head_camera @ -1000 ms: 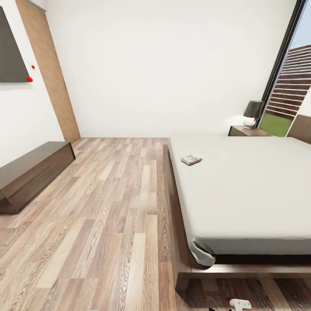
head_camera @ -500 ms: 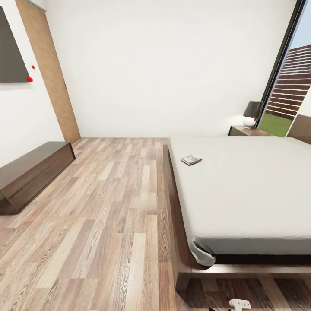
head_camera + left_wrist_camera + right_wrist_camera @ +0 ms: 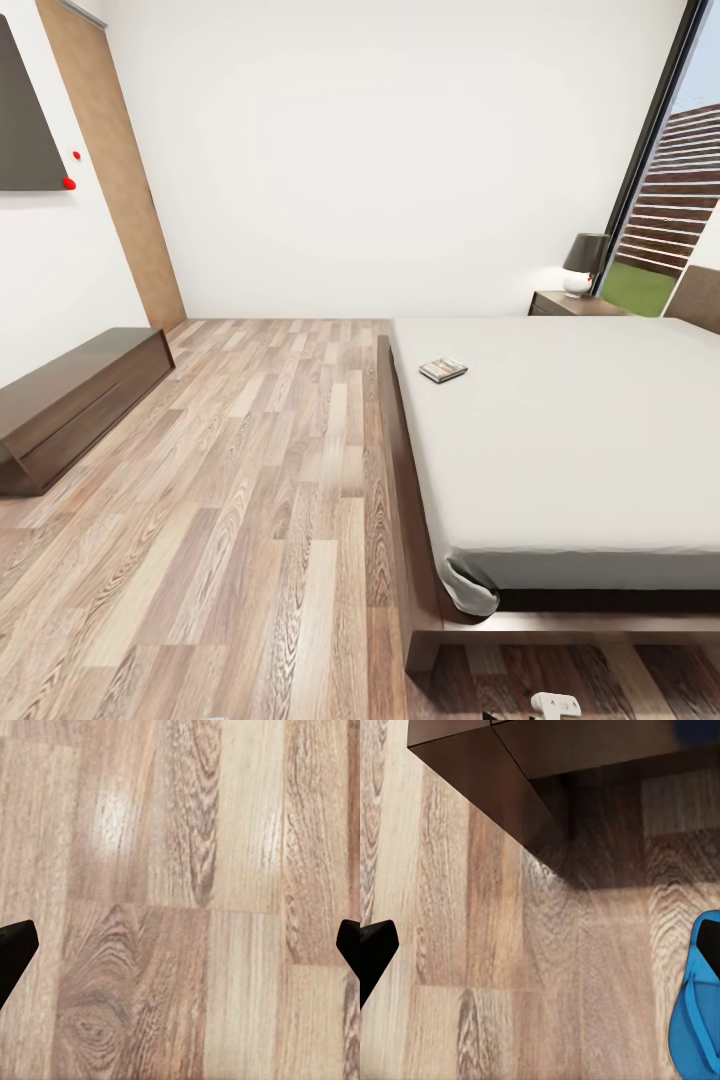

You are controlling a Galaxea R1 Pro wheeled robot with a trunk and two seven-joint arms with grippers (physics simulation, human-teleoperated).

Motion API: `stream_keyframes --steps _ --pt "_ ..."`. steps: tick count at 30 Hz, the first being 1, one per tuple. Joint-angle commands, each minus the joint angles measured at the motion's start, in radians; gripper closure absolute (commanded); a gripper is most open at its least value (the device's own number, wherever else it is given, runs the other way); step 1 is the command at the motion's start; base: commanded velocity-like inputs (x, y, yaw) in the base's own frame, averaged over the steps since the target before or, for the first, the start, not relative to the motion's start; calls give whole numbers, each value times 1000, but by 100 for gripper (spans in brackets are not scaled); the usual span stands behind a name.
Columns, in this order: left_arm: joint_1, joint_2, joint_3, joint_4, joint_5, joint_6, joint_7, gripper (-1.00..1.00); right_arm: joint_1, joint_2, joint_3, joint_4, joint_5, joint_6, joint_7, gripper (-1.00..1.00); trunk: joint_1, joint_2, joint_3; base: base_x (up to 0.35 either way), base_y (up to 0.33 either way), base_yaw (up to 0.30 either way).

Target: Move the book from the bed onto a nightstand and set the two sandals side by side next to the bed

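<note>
A low dark brown wooden cabinet (image 3: 75, 400) is set against the left wall, and light wood-plank floor (image 3: 260, 500) is spread between it and the large low dark-framed bed (image 3: 560, 440) with its pale grey mattress. The small thin dark-covered book (image 3: 443, 369) is laid near the mattress's left edge. Beyond, a dark brown nightstand (image 3: 575, 303) is topped by a dark-shaded lamp (image 3: 584, 262).

Nothing is changed from the earlier head views.

One bright blue sandal (image 3: 699, 1009) is cut off at the picture edge on the floor near the bed-frame corner. Both jaws are spread wide, nothing held; only dark fingertips (image 3: 15, 952) are seen.
</note>
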Motion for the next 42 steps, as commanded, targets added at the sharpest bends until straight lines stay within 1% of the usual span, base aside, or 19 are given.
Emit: stream_keyframes --steps 1,10,15,42 --pt "-1 0 9 1 -10 -4 -2 -100 -2 0 -3 5 -9 -3 8 -100 0 0 -1 0 0 0" --pt "-1 0 8 1 -10 -4 -2 -100 -2 2 -3 5 -9 -3 9 -100 0 0 1 0 0 0" --pt "-1 0 8 1 -10 -4 -2 -100 -2 4 -3 5 -9 -3 9 -100 0 0 2 0 0 80" --pt "-1 0 7 1 -10 -4 -2 -100 -2 6 -3 5 -9 -5 9 -100 0 0 2 0 0 187"
